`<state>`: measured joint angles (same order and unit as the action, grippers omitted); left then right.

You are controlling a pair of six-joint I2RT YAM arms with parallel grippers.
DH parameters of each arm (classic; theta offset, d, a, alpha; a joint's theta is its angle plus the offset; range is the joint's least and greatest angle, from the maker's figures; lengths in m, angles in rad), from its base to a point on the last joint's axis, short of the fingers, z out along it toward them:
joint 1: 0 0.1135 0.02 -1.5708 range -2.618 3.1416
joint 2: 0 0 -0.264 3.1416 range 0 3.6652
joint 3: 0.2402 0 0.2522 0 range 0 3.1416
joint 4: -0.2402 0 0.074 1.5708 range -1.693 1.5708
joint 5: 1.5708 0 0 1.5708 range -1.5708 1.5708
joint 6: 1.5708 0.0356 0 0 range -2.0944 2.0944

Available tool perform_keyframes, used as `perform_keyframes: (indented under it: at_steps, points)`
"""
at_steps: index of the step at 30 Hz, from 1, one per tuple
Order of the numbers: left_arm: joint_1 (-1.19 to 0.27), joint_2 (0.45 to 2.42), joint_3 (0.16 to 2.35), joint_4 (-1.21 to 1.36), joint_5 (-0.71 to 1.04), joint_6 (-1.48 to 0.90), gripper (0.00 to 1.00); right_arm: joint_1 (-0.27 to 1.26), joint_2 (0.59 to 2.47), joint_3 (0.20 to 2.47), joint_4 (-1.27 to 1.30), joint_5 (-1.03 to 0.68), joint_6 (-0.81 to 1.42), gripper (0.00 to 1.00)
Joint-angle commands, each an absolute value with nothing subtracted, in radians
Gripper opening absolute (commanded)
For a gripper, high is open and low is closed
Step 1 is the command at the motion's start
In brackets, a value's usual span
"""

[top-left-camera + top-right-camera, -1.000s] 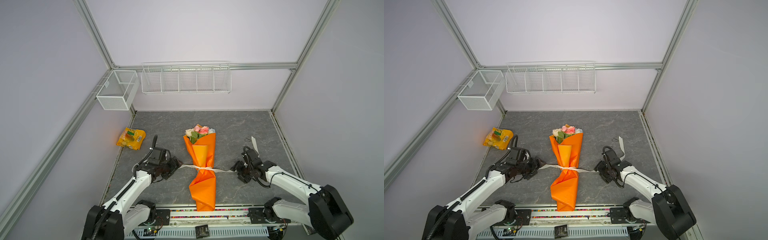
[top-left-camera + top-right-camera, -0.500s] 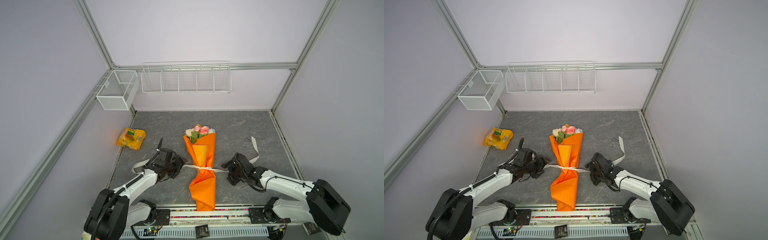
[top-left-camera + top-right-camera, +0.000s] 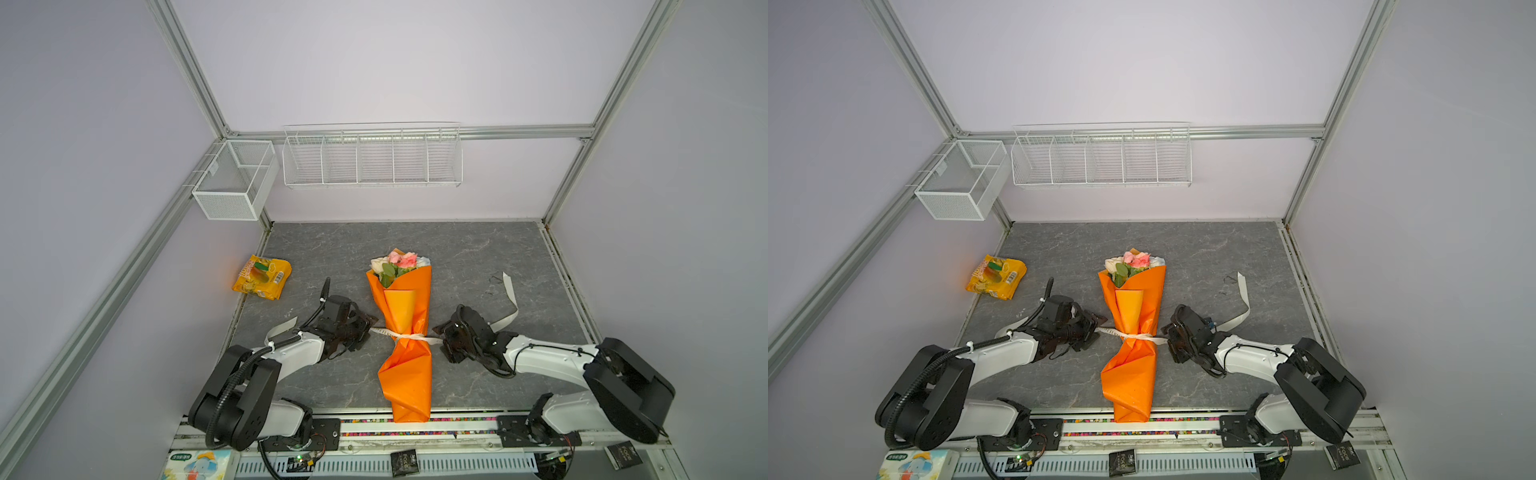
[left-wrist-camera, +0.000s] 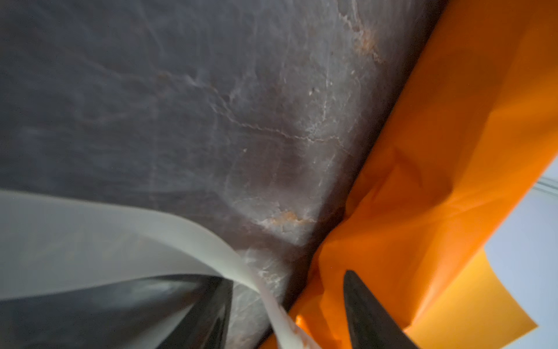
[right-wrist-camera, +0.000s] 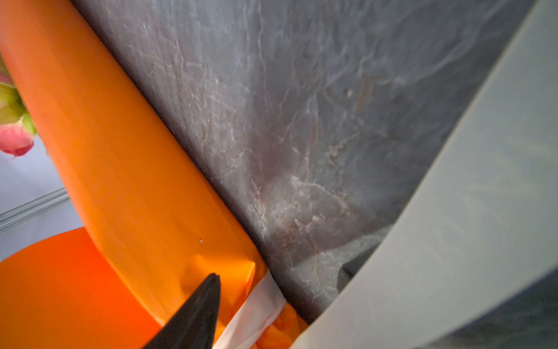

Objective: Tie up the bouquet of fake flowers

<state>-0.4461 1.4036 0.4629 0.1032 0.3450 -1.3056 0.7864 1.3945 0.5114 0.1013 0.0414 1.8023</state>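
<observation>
- Bouquet of fake flowers [image 3: 405, 307]: lies along the dark marbled counter [image 3: 478, 257] at the centre of the frame in both top views. It runs lengthwise from the front rail toward the back wall.
- Orange paper wrap [image 3: 1129, 374]: acts as the holder. Pink, cream and white rose heads [image 3: 401, 261] with green leaves protrude from its open upper end, and its lower end is folded shut.
- Cream ribbon [image 3: 399, 333]: cinched around the waist of the wrap. One tail runs left beneath the left arm [image 3: 291, 353]; the other tail curls toward the upper right.
- Left jaws: just beside the wrap's left edge, level with the ribbon. In the left wrist view two dark fingers [image 4: 368, 317] stand apart and a ribbon strand passes loosely between them, so the jaws are released.
- Right jaws: just beside the wrap's right edge, at the ribbon. The right wrist view shows one finger [image 5: 196, 314] in front of the orange paper, and a broad ribbon band hides the other. Whether they are parted or clenched cannot be told.
- Wire rack [image 3: 374, 160]: hung on the back wall, upper centre, divided into five compartments.
- Mesh basket [image 3: 232, 187]: fixed to the frame rail, upper left.
- Yellow snack bag [image 3: 262, 277]: flat on the counter, left of the bouquet and well apart from it.
</observation>
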Motion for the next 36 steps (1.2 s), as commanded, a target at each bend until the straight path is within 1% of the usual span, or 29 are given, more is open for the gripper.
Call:
perform_keyframes:
  at_steps: [1,3,4,6,8,10,12,13,16,18,20,23,28,32,36]
  points:
    - [-0.45,1.44,0.459,0.125,0.351,-1.331,0.39,0.791,1.402,0.509,0.062,0.091,2.006,0.38]
    - [-0.451,1.431,0.455,0.118,0.339,-1.326,0.24,0.79,1.392,0.519,0.019,0.11,1.995,0.24]
    - [-0.451,1.419,0.448,0.12,0.327,-1.324,0.15,0.79,1.386,0.528,-0.007,0.122,1.98,0.16]
    - [-0.45,1.397,0.442,0.117,0.308,-1.309,0.01,0.775,1.368,0.542,-0.044,0.156,1.922,0.06]
    - [-0.45,1.379,0.453,0.097,0.291,-1.269,0.0,0.763,1.345,0.572,-0.093,0.21,1.819,0.06]
    - [-0.449,1.376,0.467,0.067,0.278,-1.226,0.0,0.752,1.333,0.654,-0.243,0.278,1.669,0.06]
    - [-0.446,1.377,0.483,0.026,0.255,-1.177,0.0,0.755,1.334,0.744,-0.43,0.391,1.542,0.06]
    - [-0.445,1.381,0.5,-0.016,0.244,-1.15,0.0,0.756,1.337,0.774,-0.482,0.435,1.461,0.06]
    - [-0.445,1.38,0.541,-0.134,0.194,-1.092,0.0,0.762,1.347,0.832,-0.629,0.591,1.353,0.06]
    - [-0.441,1.367,0.54,-0.179,0.159,-1.092,0.0,0.771,1.354,0.862,-0.693,0.701,1.292,0.06]
    - [-0.439,1.361,0.547,-0.228,0.133,-1.03,0.0,0.773,1.377,0.905,-0.743,0.783,1.234,0.06]
    - [-0.436,1.369,0.576,-0.335,0.092,-0.977,0.0,0.78,1.414,0.932,-0.77,0.862,1.169,0.06]
    - [-0.422,1.393,0.604,-0.438,0.011,-0.904,0.0,0.779,1.509,0.993,-0.834,0.973,1.105,0.06]
    - [-0.349,1.395,0.598,-0.475,0.001,-0.853,0.0,0.778,1.568,1.035,-0.882,1.066,1.072,0.06]
    - [-0.307,1.387,0.598,-0.519,-0.054,-0.809,0.0,0.753,1.621,1.052,-0.927,1.098,1.079,0.06]
